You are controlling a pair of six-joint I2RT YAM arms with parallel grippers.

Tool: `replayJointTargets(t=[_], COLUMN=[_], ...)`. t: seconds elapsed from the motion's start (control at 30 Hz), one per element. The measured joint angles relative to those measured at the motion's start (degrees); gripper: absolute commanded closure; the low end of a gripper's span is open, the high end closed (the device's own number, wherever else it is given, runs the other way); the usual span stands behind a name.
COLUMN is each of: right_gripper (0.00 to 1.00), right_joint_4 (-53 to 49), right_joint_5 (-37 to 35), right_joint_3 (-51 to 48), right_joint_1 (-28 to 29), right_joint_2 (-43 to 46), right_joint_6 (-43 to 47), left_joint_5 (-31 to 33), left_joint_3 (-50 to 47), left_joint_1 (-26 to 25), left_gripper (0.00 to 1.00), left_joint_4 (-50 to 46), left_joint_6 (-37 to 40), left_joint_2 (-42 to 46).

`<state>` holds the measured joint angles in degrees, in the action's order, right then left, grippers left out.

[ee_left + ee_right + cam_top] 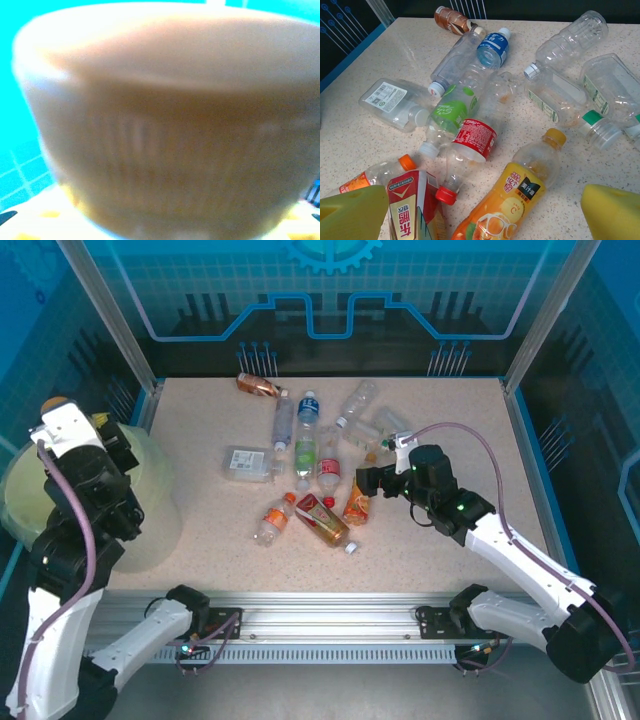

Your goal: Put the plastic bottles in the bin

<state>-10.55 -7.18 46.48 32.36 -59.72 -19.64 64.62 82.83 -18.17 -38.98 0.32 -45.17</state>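
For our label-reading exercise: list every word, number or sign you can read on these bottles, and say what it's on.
Nothing reads with certainty.
Blue-label bottle: white Chinese characters, blurred.
Orange juice bottle: Chinese characters on black patch, blurred.
Red-label bottle: white print, too small.
Flat clear bottle: barcode, digits too small.

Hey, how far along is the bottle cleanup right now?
Done: nothing I can confirm; the left arm hides most of the bin's inside. In hand: the right claw is open and empty, poised just above the orange bottle. Left: roughly a dozen bottles lie on the table, all outside the bin.
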Motion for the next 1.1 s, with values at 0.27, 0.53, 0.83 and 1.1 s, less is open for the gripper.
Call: replayJointTargets(t=[0.27, 0.53, 0.83, 1.1], right_gripper=[0.00, 0.00, 0.00, 0.00], right_joint_4=[-0.83, -1.70, -2.62, -3.19], right_joint_5=[0.31, 0.07, 0.07, -0.37], right_joint_3=[0.15, 0.15, 0.15, 0.15], right_joint_1=[0.00, 0.28, 0.28, 0.28], right_joint_2=[0.15, 2.21, 2.19, 2.19], right_joint_6=[0.02, 0.04, 0.24, 0.24], left_joint_5=[-20.96, -52.02, -69.07, -73.57], left_joint_3=[1.55, -0.94, -5.55, -8.50], left_joint_1=[27.39, 52.92, 55.80, 54.34], left_gripper=[0.53, 0.49, 0.43, 0.37], left_joint_4=[-6.62, -8.74, -5.38, -1.51], left_joint_6=[-7.54, -17.31, -25.44, -29.22], left_joint_2=[-9.07, -15.26, -19.26, -20.55])
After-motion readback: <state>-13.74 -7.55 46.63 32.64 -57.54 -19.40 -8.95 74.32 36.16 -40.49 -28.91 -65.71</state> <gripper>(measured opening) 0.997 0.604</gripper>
